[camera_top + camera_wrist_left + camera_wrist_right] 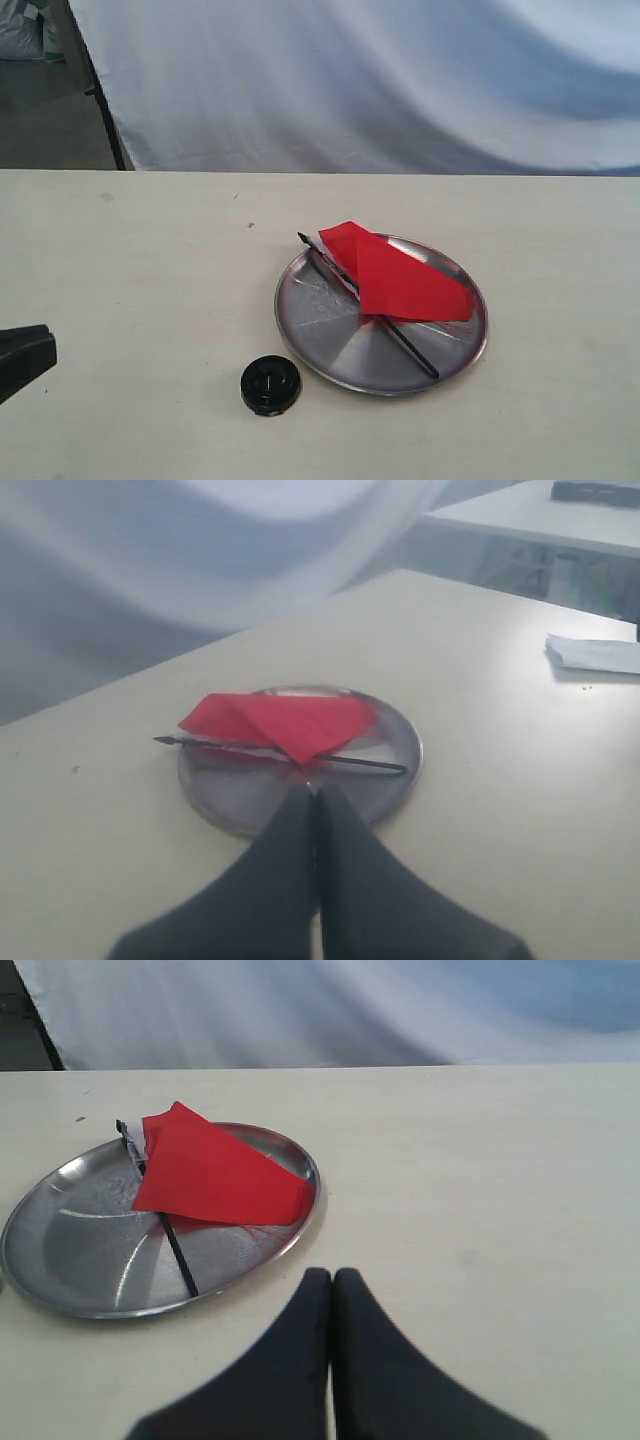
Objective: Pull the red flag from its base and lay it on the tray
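On your tabletop [150, 260], the tray [330, 350] sat right of centre with the red flag [405, 280] lying across it. The cloth looked light and limp, so it was best taken by the stiff stick [415, 352]. The base [270, 385] stood lower centre. The left end effector [315, 795] and right end effector [332, 1275] were closed, empty.

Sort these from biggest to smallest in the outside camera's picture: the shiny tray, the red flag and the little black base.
1. The tray looks biggest.
2. The red flag comes next; it lies on the tray, with only its stick tip poking past the rim.
3. The base looks smallest, clearly.
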Motion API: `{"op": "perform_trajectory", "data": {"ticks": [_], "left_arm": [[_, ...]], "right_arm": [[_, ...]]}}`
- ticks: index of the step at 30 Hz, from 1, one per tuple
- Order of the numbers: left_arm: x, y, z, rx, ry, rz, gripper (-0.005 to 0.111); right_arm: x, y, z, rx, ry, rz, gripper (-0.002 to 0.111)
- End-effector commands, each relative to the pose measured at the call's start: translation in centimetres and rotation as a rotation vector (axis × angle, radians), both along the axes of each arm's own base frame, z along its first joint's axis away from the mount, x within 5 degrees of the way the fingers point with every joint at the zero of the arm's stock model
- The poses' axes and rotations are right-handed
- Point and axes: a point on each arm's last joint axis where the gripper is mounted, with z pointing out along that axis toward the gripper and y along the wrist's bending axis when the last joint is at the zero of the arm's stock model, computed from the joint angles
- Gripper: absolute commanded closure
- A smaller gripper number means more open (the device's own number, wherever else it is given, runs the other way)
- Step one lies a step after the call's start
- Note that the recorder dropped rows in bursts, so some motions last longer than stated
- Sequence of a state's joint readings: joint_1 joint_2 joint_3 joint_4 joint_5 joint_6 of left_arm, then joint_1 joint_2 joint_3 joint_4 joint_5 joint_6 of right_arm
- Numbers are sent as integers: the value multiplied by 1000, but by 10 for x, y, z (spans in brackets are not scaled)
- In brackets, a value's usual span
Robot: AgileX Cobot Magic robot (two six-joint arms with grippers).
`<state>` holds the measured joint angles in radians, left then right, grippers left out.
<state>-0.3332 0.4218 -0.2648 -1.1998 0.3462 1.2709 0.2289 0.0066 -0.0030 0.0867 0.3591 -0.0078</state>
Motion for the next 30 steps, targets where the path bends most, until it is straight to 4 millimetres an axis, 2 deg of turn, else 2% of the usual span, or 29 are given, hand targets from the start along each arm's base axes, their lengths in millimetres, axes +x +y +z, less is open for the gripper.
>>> {"op": "perform_trajectory", "data": {"ticks": [1, 7, 11, 17, 21, 22, 24, 30], "left_arm": [[-9, 7, -16, -26, -26, 51, 107], [-20, 17, -45, -38, -66, 110, 107], [-26, 21, -55, -51, -103, 130, 107], [-27, 21, -57, -54, -119, 130, 107], [-28, 21, -59, -102, -66, 136, 107], [-27, 24, -63, -71, -29, 167, 107], [-24, 30, -67, -129, 49, 252, 107], [-21, 34, -62, -184, -8, 308, 107]], "right_arm": [[0, 0, -1, -5, -3, -5, 109], [0, 0, -1, -5, -3, -5, 109], [0, 0, -1, -5, -3, -5, 109], [0, 0, -1, -5, -3, -5, 109], [0, 0, -1, -5, -3, -5, 109], [0, 0, -1, -5, -3, -5, 109], [0, 0, -1, -5, -3, -5, 109], [0, 0, -1, -5, -3, -5, 109]]}}
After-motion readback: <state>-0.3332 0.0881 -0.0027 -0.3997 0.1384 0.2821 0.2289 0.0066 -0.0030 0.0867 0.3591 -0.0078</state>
